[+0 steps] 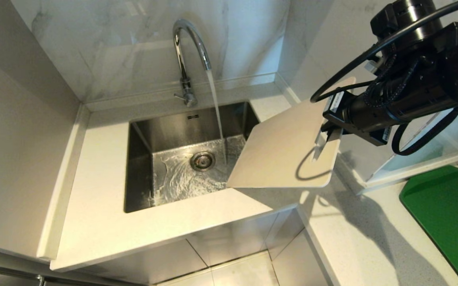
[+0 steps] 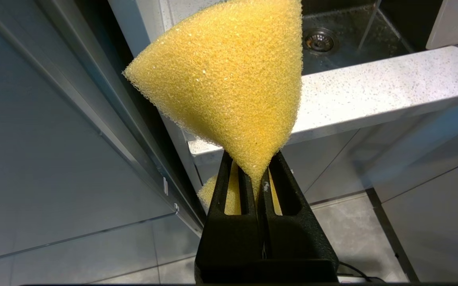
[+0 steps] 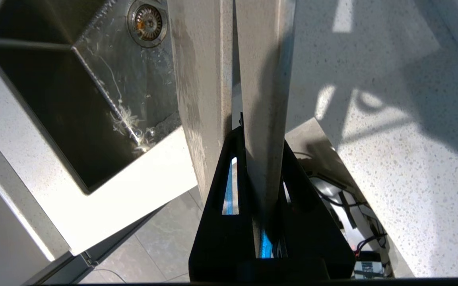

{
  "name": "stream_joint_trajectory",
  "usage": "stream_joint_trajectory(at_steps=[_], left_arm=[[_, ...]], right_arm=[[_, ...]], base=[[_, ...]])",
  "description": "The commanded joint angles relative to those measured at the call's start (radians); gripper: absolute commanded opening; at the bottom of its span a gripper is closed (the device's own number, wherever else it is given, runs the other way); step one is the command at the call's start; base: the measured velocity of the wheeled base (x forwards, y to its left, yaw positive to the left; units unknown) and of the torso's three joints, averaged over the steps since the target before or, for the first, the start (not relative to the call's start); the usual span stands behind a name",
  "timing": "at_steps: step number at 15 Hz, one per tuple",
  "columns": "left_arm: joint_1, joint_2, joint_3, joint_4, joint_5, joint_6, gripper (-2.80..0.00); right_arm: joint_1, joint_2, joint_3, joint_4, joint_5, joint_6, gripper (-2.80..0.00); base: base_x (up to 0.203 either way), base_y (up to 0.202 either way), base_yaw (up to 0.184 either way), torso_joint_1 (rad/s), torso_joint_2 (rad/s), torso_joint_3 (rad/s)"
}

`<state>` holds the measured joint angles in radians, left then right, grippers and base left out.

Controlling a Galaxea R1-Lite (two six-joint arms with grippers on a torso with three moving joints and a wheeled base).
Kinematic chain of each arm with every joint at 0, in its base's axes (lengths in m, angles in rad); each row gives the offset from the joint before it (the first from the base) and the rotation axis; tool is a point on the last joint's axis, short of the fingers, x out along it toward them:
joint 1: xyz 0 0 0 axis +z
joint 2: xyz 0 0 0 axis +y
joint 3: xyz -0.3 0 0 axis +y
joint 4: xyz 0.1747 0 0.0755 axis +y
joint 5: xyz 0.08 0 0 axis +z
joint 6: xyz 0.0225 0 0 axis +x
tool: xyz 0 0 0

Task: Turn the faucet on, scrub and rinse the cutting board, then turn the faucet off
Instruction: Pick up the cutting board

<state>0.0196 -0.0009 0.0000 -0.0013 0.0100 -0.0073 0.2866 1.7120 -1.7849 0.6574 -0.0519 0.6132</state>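
Observation:
The chrome faucet [image 1: 185, 55] stands behind the sink [image 1: 141, 159], and a stream of water falls from its spout into the basin. The side lever [image 1: 180, 96] sits at its base. The cream cutting board [image 1: 280, 151] hangs tilted in the air over the sink's right rim, beside the stream and apart from it. My right gripper [image 1: 326, 137] is shut on its right edge. In the right wrist view the cutting board [image 3: 266, 87] runs edge-on out from the right gripper [image 3: 262, 139]. My left gripper [image 2: 257, 174] is shut on a yellow sponge [image 2: 229, 79], low in front of the counter, outside the head view.
A green board [image 1: 447, 214] lies on the counter at the far right. Marble walls close in the sink at the back and on the right. The white counter [image 1: 105, 222] wraps round the basin, with tiled floor below its front edge.

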Motion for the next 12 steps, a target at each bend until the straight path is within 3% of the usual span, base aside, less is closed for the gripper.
stream_joint_trajectory(at_steps=[1,12], left_arm=[[0.0,-0.004,0.002,0.0,0.001,0.0,-2.8],[0.0,-0.004,0.002,0.0,0.001,-0.002,-2.8]], right_arm=[[0.0,0.018,-0.022,0.002,0.0,0.003,-2.8],[-0.001,0.023,-0.085,0.005,0.001,-0.004,-2.8]], base=[[0.0,0.0,0.0,0.0,0.0,0.0],[0.0,0.0,0.0,0.0,0.0,0.0]])
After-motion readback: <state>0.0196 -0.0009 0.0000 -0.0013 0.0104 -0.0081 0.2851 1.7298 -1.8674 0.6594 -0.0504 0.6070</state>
